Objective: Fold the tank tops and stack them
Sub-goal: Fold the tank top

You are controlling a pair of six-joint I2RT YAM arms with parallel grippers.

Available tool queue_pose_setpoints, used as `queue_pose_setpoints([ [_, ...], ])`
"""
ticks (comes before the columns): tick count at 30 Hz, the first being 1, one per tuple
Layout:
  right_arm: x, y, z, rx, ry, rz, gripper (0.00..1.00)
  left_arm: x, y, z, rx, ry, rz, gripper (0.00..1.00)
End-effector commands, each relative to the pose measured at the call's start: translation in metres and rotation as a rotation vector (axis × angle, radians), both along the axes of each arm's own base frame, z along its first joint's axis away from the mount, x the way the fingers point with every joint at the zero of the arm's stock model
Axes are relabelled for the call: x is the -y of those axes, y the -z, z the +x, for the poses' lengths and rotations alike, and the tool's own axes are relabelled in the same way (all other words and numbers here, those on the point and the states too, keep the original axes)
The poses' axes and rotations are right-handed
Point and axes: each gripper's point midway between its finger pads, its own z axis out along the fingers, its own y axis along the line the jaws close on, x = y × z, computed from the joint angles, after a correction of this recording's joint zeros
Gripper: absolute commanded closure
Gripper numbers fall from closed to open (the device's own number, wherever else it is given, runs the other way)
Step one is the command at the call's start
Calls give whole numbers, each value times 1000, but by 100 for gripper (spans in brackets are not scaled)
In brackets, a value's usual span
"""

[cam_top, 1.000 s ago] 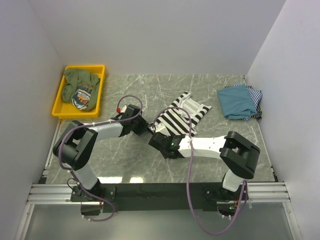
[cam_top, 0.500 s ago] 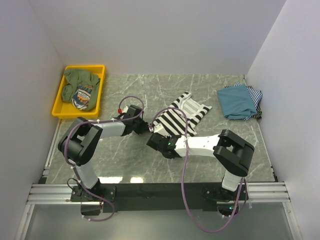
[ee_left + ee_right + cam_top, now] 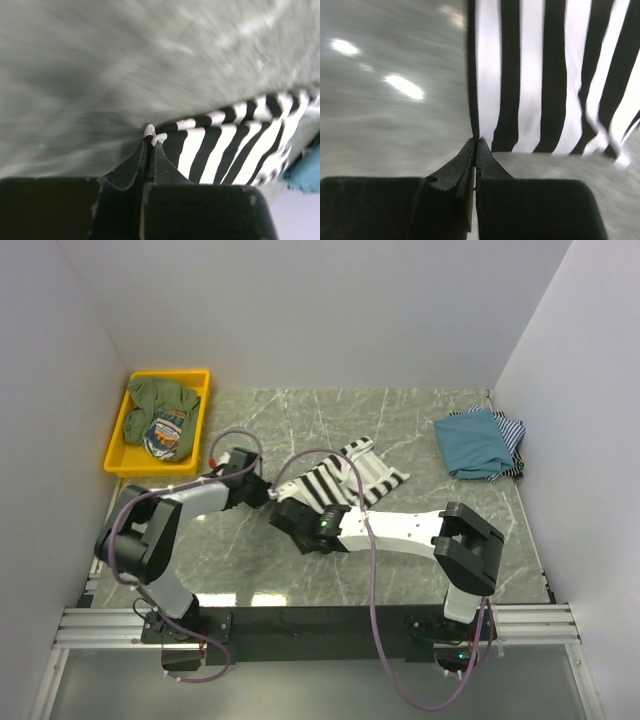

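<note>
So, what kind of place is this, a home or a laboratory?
Probably a robot test cell in a laboratory, not a home. Plain white walls box in a marble-patterned table, and the left arm and right arm are bolted to a metal rail at its near edge.

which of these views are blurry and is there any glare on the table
Top external view: sharp except for motion blur on the arms and the cloth, with soft light reflections on the grey-green marble table near its front edge. Left wrist view: tabletop streaked with blur, the black-and-white striped cloth tank top soft but readable. Right wrist view: bright glare patches on the table at upper left, stripes smeared at right.
</note>
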Motion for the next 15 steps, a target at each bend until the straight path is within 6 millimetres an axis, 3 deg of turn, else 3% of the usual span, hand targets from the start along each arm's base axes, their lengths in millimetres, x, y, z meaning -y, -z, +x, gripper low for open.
queue_pose_setpoints([
  [1, -75, -45, -30, -67, -139, 207, 99, -49, -16, -6, 22, -74, 87, 99],
  [4, -111, -48, -51, -144, -207, 266, 99, -83, -31, -12, 31, -131, 122, 99],
  [5, -130, -55, -52, -153, -223, 297, 100, -99, -35, -11, 38, -170, 138, 100],
  [8, -162, -71, -61, -203, -277, 373, 100, -130, -55, -16, 67, -220, 174, 99],
  [11, -176, -87, -61, -199, -290, 425, 100, -146, -86, -15, 136, -242, 202, 99],
  [15, -173, -100, -52, -182, -264, 477, 100, -138, -129, -4, 257, -189, 183, 100],
])
